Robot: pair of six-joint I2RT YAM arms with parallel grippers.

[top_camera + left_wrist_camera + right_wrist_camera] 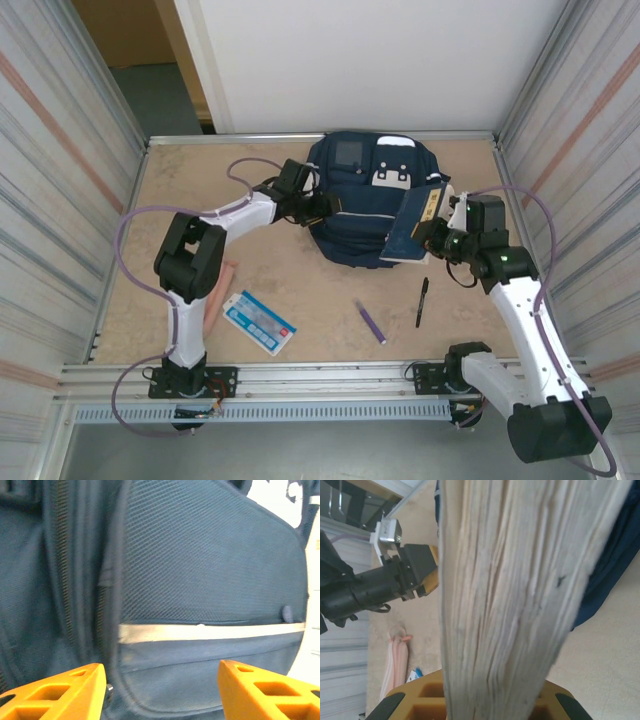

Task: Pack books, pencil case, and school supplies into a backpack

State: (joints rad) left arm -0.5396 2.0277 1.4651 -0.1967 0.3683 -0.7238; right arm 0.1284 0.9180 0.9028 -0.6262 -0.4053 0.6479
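The navy backpack (365, 170) lies at the back middle of the table. My right gripper (438, 233) is shut on the dark navy book (413, 226), which lies tilted over the backpack's right side. The book's pale page edges (510, 595) run up the right wrist view. My left gripper (325, 207) is open at the backpack's left edge. Its orange fingers (55, 692) stand wide apart in front of the pale stripe (210, 631). The black pen (422, 301) and purple pen (371, 322) lie on the table in front. The light-blue booklet (259, 322) lies front left. The pink pencil case (222, 285) is partly hidden behind the left arm.
Corrugated metal walls stand close on both sides, and a metal rail (320, 375) runs along the near edge. The left arm (190, 260) reaches across the left half of the table. Bare tabletop (330, 290) lies between the backpack and the pens.
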